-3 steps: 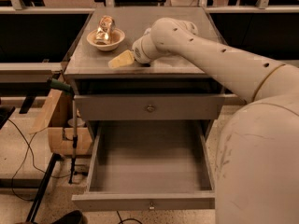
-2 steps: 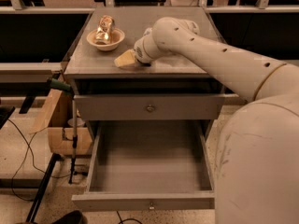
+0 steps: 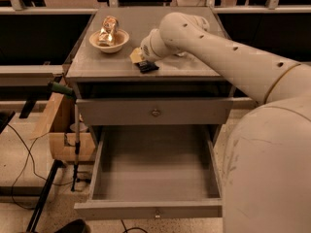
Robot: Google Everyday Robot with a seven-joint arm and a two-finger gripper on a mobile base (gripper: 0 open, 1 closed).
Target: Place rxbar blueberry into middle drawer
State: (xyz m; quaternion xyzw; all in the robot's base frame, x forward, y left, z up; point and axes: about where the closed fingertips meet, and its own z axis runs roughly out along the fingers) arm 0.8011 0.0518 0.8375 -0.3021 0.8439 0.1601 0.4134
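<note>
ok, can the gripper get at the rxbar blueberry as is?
Likely yes: the gripper sits right at the rxbar blueberry on the cabinet top, nothing between them; the bowl stands apart.

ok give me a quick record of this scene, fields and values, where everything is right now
gripper: low over the cabinet top, near its front edge
rxbar blueberry: lying flat on the cabinet top right by the gripper; contact cannot be told
middle drawer: pulled out, tray bare
top drawer: closed
bowl: on the cabinet top, picture left of the gripper, with a gold can in it
task state: bar not yet in the drawer
</note>
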